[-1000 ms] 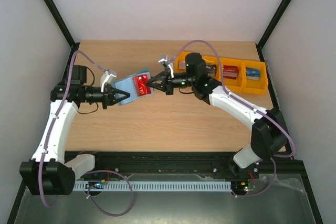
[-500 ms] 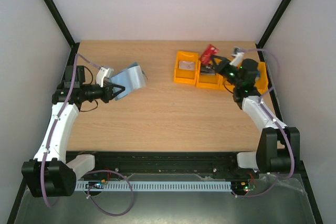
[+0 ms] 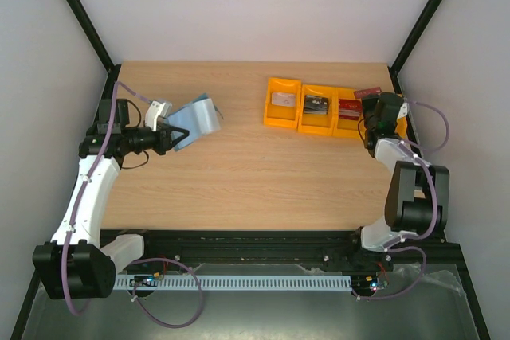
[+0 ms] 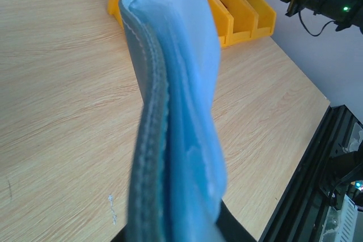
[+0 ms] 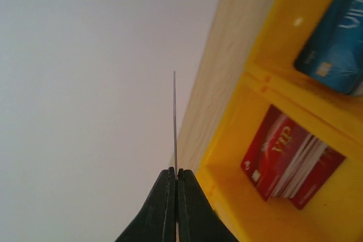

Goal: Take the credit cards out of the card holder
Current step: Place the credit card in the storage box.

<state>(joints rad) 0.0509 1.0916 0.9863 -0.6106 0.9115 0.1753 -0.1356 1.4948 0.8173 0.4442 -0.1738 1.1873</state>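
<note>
My left gripper is shut on the teal-blue card holder and holds it open above the left of the table. In the left wrist view the card holder stands edge-on and fills the middle, with no card showing in it. My right gripper is shut on a red credit card over the right-hand bins. In the right wrist view that card is edge-on between the shut fingertips. Red cards lie stacked in one bin and a blue card in its neighbour.
A row of orange bins stands at the back right of the table, with grey and dark cards in the two left ones. The bins also show in the left wrist view. Black frame posts stand at the far corners.
My right arm has swung from the card holder to the far right with the red card, ending over the right bins. My left gripper has held the card holder nearly still.
</note>
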